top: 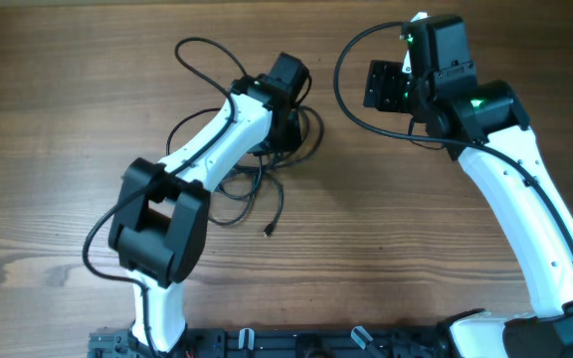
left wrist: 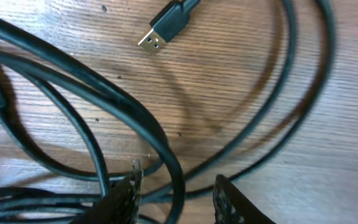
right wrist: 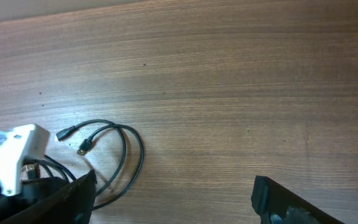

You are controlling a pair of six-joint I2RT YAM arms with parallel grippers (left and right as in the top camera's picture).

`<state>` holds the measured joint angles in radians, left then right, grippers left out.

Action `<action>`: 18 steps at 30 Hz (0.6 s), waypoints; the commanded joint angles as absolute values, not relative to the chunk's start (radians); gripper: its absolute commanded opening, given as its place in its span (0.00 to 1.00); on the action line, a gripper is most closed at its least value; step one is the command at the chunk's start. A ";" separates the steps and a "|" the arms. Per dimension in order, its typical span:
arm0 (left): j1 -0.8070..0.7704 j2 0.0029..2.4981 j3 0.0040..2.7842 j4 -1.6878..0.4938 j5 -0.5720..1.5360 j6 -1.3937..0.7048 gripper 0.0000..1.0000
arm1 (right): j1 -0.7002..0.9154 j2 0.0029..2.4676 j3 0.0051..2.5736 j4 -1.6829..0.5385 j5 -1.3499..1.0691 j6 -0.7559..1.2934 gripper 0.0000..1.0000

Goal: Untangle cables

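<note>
The cables (top: 257,174) lie in a loose black tangle on the worktop (top: 446,249), left of its centre and toward the far edge. One loop reaches out to the far left, and a small plug end (top: 269,231) trails toward the near edge.

The left end effector (left wrist: 179,180) is down in the far side of the tangle. Its jaws are narrowly parted, with one strand (left wrist: 178,177) running between them. The gap looks wider than the strand, so it does not seem clamped. A USB plug (left wrist: 163,30) lies free just beyond it.

The right end effector (top: 386,85) hovers over bare wood near the far edge, well apart from the tangle, with its jaws wide and nothing in them.

The step in hand appears to be picking out a single strand. Next, the left jaws probably need to close on that strand alone. Then it can be drawn clear of the crossing loops, perhaps while the right arm comes in to pin the rest.
</note>
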<state>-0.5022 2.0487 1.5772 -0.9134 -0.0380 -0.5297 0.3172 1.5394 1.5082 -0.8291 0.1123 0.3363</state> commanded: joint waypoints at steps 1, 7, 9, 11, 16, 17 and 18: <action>-0.505 2.084 1.568 -0.909 -0.076 -0.536 0.39 | 0.313 1.556 1.524 -0.833 0.111 0.339 0.83; -0.505 2.091 1.568 -0.901 -0.076 -0.536 0.31 | 0.313 1.556 1.524 -0.833 0.122 0.340 0.83; -0.505 2.091 1.568 -0.892 -0.076 -0.536 0.31 | 0.313 1.556 1.524 -0.833 0.122 0.340 0.83; -0.506 2.091 1.568 -0.890 -0.076 -0.536 0.31 | 0.313 1.556 1.524 -0.833 0.122 0.340 0.83; -0.506 2.091 1.568 -0.890 -0.076 -0.536 0.27 | 0.313 1.556 1.524 -0.836 0.122 0.340 0.83; -0.506 2.091 1.568 -0.890 -0.076 -0.536 0.27 | 0.313 1.556 1.524 -0.836 0.122 0.340 0.83; -0.506 2.091 1.568 -0.890 -0.076 -0.536 0.27 | 0.313 1.556 1.524 -0.838 0.122 0.340 0.83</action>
<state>-0.5026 2.0789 1.5764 -0.8928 -0.0559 -0.5301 0.3172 1.5394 1.5082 -0.8341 0.1123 0.3363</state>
